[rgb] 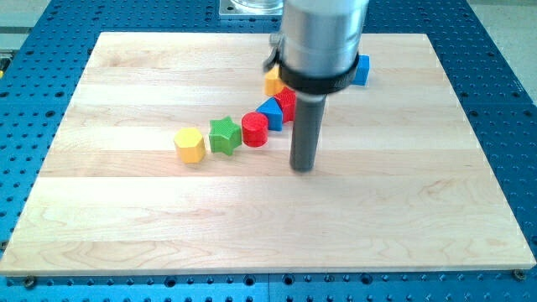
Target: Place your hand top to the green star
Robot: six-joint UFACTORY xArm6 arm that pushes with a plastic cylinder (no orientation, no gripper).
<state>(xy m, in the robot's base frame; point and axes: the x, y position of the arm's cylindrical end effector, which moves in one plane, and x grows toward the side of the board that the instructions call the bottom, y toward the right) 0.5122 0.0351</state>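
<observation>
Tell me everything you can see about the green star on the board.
The green star is a small block with a ribbed, plastic-looking surface, lying flat on the wooden board. It sits in a slanting row, between the yellow hexagon on the view's left and the red cylinder on the view's right; it seems to touch both, or nearly so. My tip rests to the view's right of it and slightly lower, beyond the red cylinder, not touching the star.

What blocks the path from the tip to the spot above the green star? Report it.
My tip sits to the view's right of the green star and slightly lower. The red cylinder stands between them, beside the star's right. The board above the star looks bare, so a detour below the row and around its left end seems needed.
</observation>
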